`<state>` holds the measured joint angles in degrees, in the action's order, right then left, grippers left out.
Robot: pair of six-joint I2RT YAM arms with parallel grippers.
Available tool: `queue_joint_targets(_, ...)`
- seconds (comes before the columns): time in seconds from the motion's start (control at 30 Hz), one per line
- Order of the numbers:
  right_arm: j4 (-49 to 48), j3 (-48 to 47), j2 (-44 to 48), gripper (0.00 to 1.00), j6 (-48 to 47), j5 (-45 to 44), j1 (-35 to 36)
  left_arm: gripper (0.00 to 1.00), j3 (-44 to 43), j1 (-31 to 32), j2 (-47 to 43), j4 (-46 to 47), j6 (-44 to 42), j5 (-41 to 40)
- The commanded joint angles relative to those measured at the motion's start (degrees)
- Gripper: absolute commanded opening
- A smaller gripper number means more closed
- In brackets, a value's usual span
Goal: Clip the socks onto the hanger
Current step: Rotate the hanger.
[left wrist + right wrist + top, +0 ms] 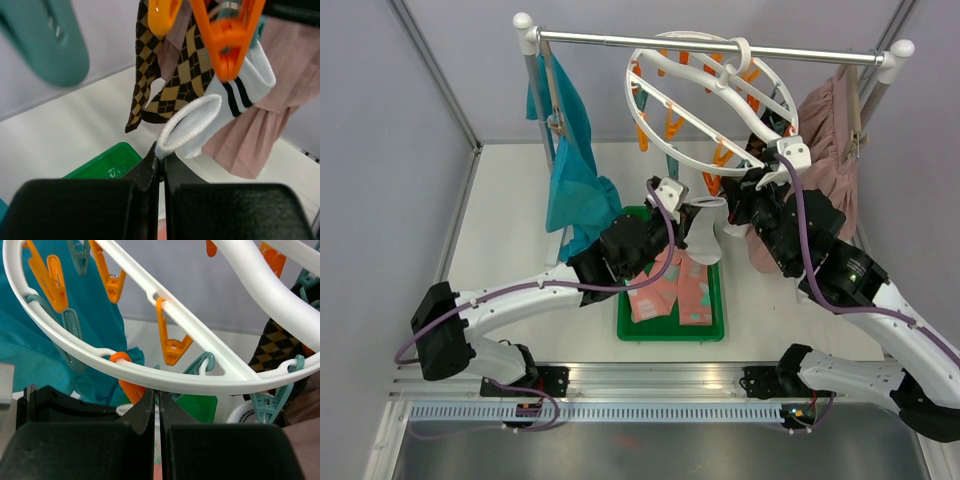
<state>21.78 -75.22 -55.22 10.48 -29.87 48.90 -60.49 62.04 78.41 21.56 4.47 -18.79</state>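
Note:
The hanger (665,100), a round white ring with orange and teal clips, hangs from the rail. My left gripper (692,212) is shut on the ribbed cuff of a white sock, held up below an orange clip (227,45). Argyle socks (175,85) hang from clips just behind it. My right gripper (160,396) is shut, its tips right under the ring's rim (200,376), next to an orange clip (131,387); I see nothing between its fingers. Pink socks (665,285) lie in the green tray (670,333).
A metal rail (710,45) on two posts carries the ring. A teal garment (575,190) hangs at the left and a dusty-pink pleated skirt (830,130) at the right, close behind my right arm. Grey walls close in the white table.

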Motion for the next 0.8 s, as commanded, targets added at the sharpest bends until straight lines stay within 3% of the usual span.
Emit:
queue_joint_targets(0.0, 7.0, -2.8, -0.9, 0.0, 2.3, -0.6, -0.1, 0.02, -5.6, -0.3, 2.1, 2.8, -2.8, -5.8)
queue_joint_targets(0.3, 12.6, -4.0, -0.8, 0.0, 3.2, -1.9, -0.2, 0.02, -13.0, -0.4, 4.1, 2.0, -7.9, -14.0)
queue_joint_targets(0.47, 12.6, -3.4, -0.2, 0.01, 3.1, -2.4, -0.1, 0.02, -14.0, -0.3, 3.9, 2.3, -8.8, -12.2)
queue_joint_targets(0.77, 9.3, -2.6, -0.7, 0.15, 2.8, -0.5, -0.1, 0.02, -14.0, -0.4, 3.1, 2.3, -9.1, -3.9)
